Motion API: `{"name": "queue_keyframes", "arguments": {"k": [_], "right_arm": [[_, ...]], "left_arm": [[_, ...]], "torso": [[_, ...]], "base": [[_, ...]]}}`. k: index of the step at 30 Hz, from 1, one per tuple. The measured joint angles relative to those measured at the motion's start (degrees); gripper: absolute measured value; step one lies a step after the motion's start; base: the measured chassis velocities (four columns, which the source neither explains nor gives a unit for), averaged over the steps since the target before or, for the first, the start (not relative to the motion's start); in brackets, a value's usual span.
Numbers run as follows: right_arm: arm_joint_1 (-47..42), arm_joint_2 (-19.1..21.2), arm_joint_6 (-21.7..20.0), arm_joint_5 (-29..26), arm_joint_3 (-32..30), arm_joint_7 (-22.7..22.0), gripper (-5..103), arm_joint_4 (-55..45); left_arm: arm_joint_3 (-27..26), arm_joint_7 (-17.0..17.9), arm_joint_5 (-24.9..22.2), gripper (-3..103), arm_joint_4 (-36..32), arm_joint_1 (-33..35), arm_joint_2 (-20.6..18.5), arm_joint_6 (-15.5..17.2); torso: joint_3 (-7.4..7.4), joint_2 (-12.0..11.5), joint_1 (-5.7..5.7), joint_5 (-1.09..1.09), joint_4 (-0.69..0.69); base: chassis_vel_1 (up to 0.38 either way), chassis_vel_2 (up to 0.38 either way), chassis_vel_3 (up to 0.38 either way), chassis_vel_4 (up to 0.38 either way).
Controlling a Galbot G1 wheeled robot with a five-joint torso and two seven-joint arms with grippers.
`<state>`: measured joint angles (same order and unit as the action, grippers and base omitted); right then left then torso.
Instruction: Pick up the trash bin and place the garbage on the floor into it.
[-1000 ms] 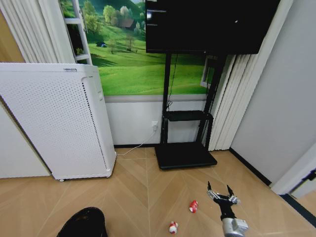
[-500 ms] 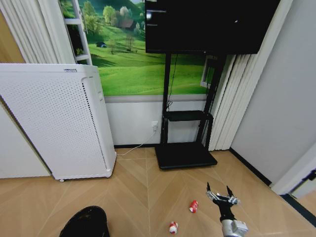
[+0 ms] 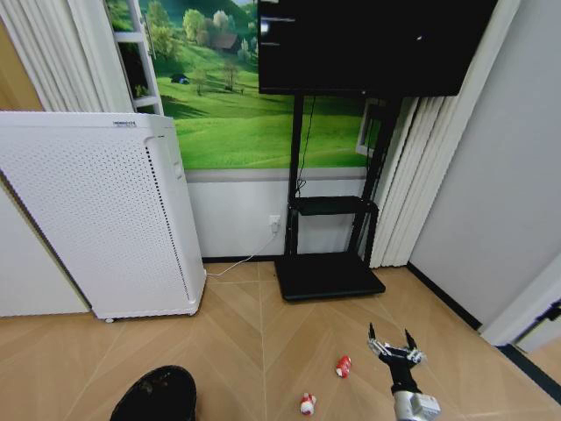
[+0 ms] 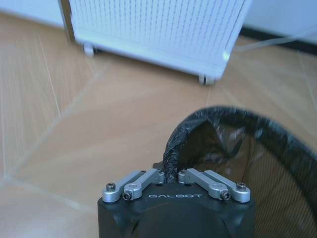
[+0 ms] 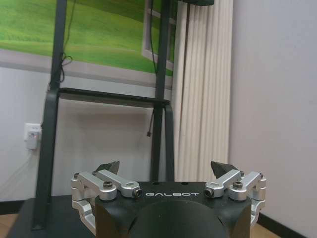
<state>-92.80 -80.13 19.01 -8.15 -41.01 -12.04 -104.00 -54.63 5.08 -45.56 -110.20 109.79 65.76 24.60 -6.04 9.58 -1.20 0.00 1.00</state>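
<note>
Trash bin (image 4: 257,163) stands with its liner rim pinched in the left gripper (image 4: 171,173), which could slip out, while the right gripper (image 3: 392,344) waits with jaws apart.

Bright, even light; wide-angle edge distortion

A small round black trash bin (image 3: 156,395) with crinkled black bag liner stands upright on the tan chevron parquet floor (image 3: 245,333). A crushed red-and-white can (image 3: 344,366) and a small white-and-red container (image 3: 308,403) lie near each other, well apart from it.

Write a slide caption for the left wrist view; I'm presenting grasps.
Left pincer shut on the trash bin liner rim, above the floor.
</note>
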Motion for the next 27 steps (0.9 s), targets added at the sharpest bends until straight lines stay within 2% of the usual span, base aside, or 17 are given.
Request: {"name": "queue_keyframes", "arguments": {"k": [1,4,5,7,13,20,22,27], "right_arm": [[0.0,0.0,0.0,0.0,0.0,0.0,100,0.0],[-0.7,-0.2,0.3,1.0,-0.4,0.1,100,0.3],[-0.7,-0.2,0.3,1.0,-0.4,0.1,100,0.3],[-2.1,-0.5,0.9,1.4,-0.4,3.1,100,0.2],[-3.7,-1.6,2.5,3.4,0.7,4.7,100,0.0],[-4.0,-2.1,3.1,4.3,1.1,4.8,100,0.0],[-4.0,-2.1,3.2,4.4,1.3,4.8,100,0.3],[-3.6,-2.2,3.1,4.7,1.9,4.8,100,1.0]], "left_arm": [[0.0,0.0,0.0,7,0.0,0.0,0.0,0.0],[-2.2,-3.8,7.8,7,-1.6,-0.2,1.0,-8.0],[-2.2,-3.8,7.8,7,-1.6,-0.2,1.0,-8.0],[-3.5,-5.1,11.2,7,-3.2,-0.5,1.3,-10.5],[-4.2,-4.0,12.0,7,-6.0,-1.7,1.8,-12.4],[-3.9,-3.0,11.7,7,-7.4,-1.9,2.2,-12.9],[-3.3,-2.7,10.4,7,-9.5,-0.9,2.4,-12.9],[-2.4,-2.5,10.6,7,-10.9,-1.2,2.4,-12.9]], "torso": [[0.00,0.0,0.00,0.00,0.00],[0.00,0.0,0.00,0.00,0.01],[0.00,0.0,0.00,0.00,0.01],[0.00,0.0,0.00,0.01,0.01],[0.00,0.0,0.00,0.00,0.01],[0.00,0.0,0.00,0.01,0.00],[-0.01,0.0,0.00,0.00,-0.01],[0.00,0.0,0.00,0.00,0.00]], "base": [[0.000,0.000,0.000,0.000],[0.000,0.000,0.000,0.000],[0.000,0.000,0.000,0.000],[0.000,0.000,0.000,0.000],[0.000,0.000,0.000,0.000],[0.051,0.042,-0.041,-0.052],[0.133,0.152,-0.134,-0.137],[0.187,0.180,-0.176,-0.187]]}}
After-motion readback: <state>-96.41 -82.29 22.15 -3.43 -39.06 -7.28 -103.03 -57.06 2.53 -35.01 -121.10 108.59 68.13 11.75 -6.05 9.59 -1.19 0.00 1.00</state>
